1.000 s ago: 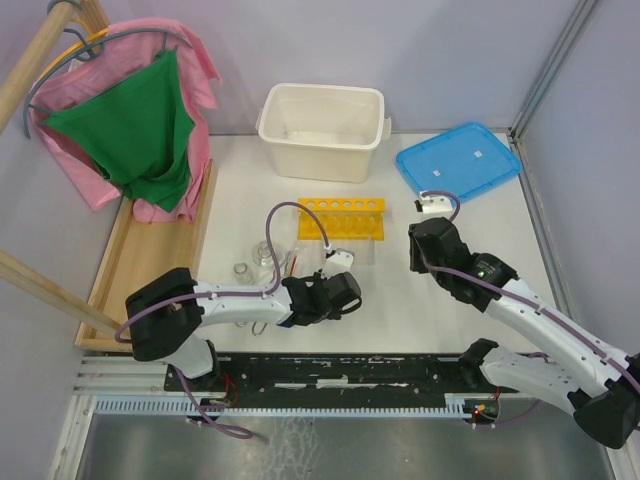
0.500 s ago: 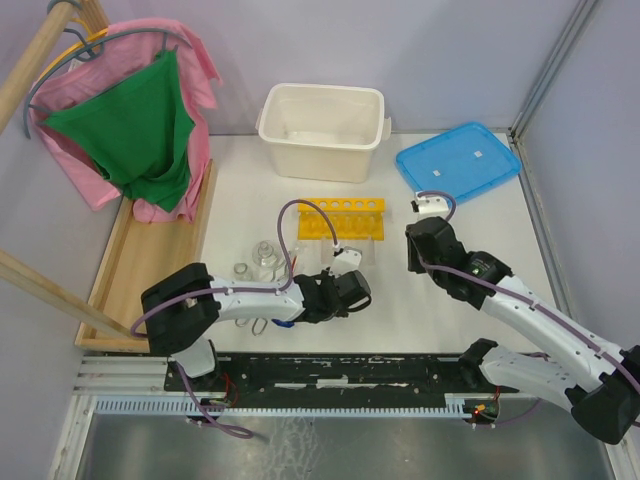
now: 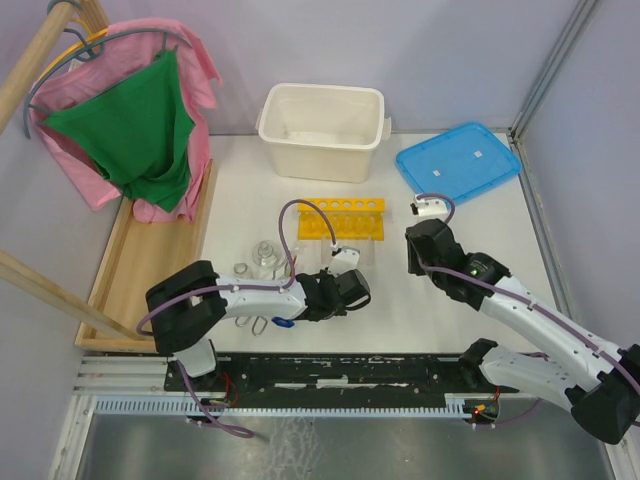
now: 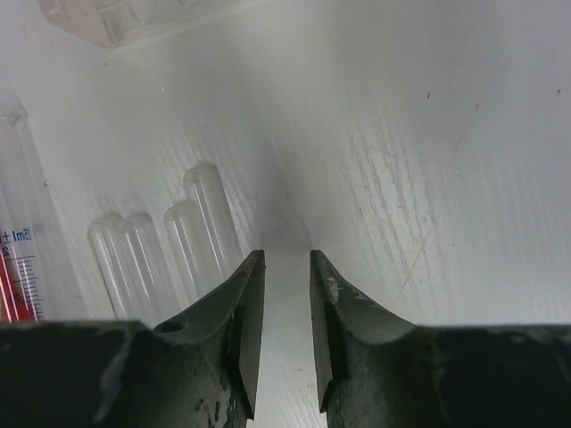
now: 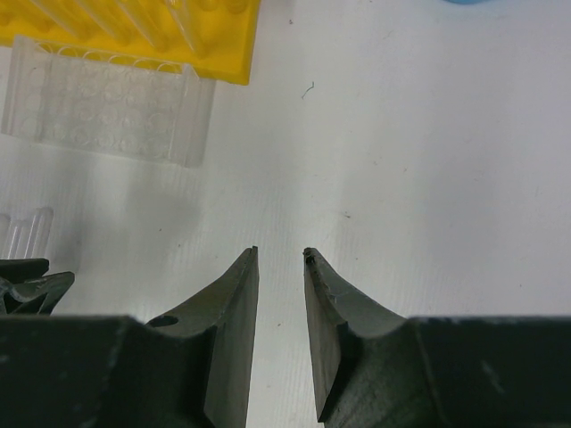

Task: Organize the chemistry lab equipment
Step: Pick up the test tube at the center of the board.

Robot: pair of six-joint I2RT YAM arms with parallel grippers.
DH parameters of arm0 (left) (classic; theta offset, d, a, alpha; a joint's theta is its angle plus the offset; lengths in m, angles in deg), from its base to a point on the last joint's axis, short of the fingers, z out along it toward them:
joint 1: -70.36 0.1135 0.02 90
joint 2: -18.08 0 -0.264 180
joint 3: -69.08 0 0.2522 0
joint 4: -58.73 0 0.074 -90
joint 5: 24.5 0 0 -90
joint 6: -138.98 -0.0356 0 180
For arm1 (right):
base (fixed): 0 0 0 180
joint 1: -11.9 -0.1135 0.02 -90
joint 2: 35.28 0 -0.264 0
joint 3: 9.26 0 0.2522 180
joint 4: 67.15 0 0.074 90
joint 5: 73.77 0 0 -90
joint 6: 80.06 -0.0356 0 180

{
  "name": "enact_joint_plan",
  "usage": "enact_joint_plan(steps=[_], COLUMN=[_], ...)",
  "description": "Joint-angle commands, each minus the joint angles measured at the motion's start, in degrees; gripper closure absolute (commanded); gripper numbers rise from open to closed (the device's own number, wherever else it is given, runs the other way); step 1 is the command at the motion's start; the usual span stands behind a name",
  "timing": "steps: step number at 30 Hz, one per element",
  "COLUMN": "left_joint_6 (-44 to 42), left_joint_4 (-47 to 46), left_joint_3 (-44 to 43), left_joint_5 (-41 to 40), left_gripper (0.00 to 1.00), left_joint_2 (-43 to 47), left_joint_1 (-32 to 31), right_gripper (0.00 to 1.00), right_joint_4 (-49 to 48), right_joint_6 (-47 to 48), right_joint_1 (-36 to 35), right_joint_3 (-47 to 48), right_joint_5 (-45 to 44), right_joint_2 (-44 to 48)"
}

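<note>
- My left gripper (image 4: 285, 259) hangs low over the table (image 4: 428, 178), jaws a narrow gap apart with nothing between them.
- Four clear tubes (image 4: 183, 245) lie side by side on the table, just left of that gripper's left finger.
- My right gripper (image 5: 279, 254) is likewise slightly parted and empty, over bare table.
- One yellow rack (image 3: 342, 218) stands mid-table, with one clear tray (image 5: 107, 111) against its near side.
- Two glass flasks (image 3: 265, 254) stand left of the rack.
- One white tub (image 3: 322, 125) and one blue lid (image 3: 458, 160) sit at the far edge.
</note>
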Motion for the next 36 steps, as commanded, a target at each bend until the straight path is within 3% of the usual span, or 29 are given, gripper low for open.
enact_joint_plan(steps=[1,9,36], left_joint_6=[2.33,2.87,1.35], left_joint_4=[-0.13,3.73,-1.09], left_joint_3=[-0.8,-1.39,0.13], left_joint_5=[-0.6,-4.49,-5.69], left_gripper=[0.67,0.66,0.66], left_joint_2=[3.73,9.3,-0.05], left_joint_1=[0.03,-0.04,2.3], right_gripper=[0.65,0.65,0.65], right_joint_4=[-2.25,-3.08,-3.99], right_joint_6=[-0.82,-1.14,-1.62], right_joint_1=[-0.05,-0.14,-0.14], right_joint_3=[-0.46,-0.73,-1.69], right_joint_5=[-0.66,0.36,1.48], right_joint_2=[0.13,-0.83,-2.77])
